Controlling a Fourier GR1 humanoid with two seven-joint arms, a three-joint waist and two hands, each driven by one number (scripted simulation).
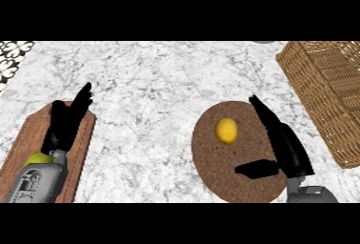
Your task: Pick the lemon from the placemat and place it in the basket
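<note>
While lying on the round brown placemat, the lemon waits ungrasped, just left of the right hand. Fingers straight, thumb splayed toward the lemon, apart and touching nothing as far as visible. Approach step, by the look of it: poised beside the fruit, not yet closed. Next move likely calls for sliding the hand left, curling fingers and thumb round the lemon, then lifting and carrying right and away to the wicker basket. Basket at the bench's right edge; nothing visible inside the part in view. Left hand open, resting over a wooden board at left.
</note>
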